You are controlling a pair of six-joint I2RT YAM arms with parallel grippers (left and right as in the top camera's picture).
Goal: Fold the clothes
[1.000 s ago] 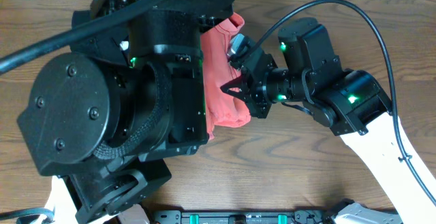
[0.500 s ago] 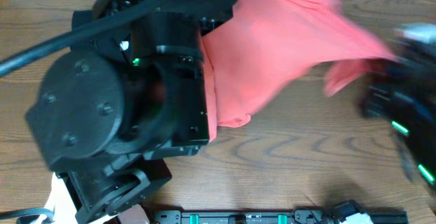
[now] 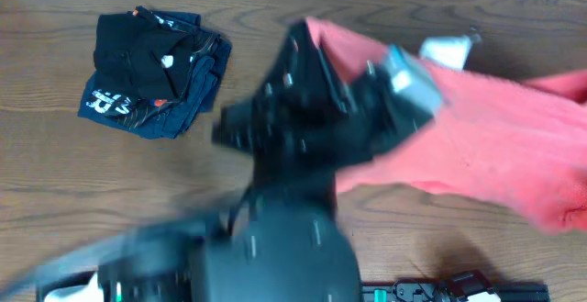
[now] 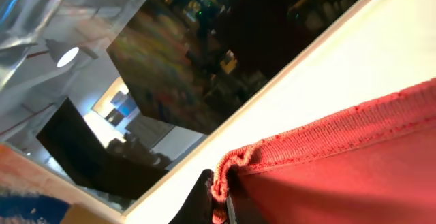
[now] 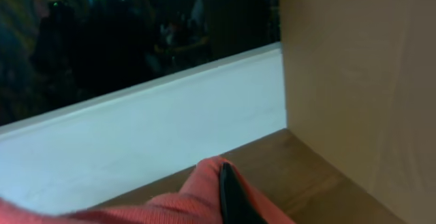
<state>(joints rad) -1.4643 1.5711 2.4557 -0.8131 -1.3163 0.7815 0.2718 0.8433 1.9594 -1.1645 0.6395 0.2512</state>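
**A:** Where is the T-shirt (image 3: 477,146) sitting?

**B:** It is spreading over the right half of the counter (image 3: 138,183), running from near the middle out past the right edge of the overhead view. The left arm (image 3: 293,137), badly blurred, is covering the shirt's near-left part.

**A:** What is the left claw (image 4: 219,200) doing?

**B:** It is clenching on a bunched bit of the red hem. In its wrist view the stitched edge is running away up to the right.

**A:** And the right claw (image 5: 226,184)?

**B:** Only one dark finger (image 5: 233,202) is showing, with red cloth wrapping around it. That claw is also grasping the shirt, high over the wood.

**A:** Is anything else lying there?

**B:** A pile of folded dark clothes (image 3: 151,72) with white lettering is sitting at the far left of the counter, well apart from the shirt.
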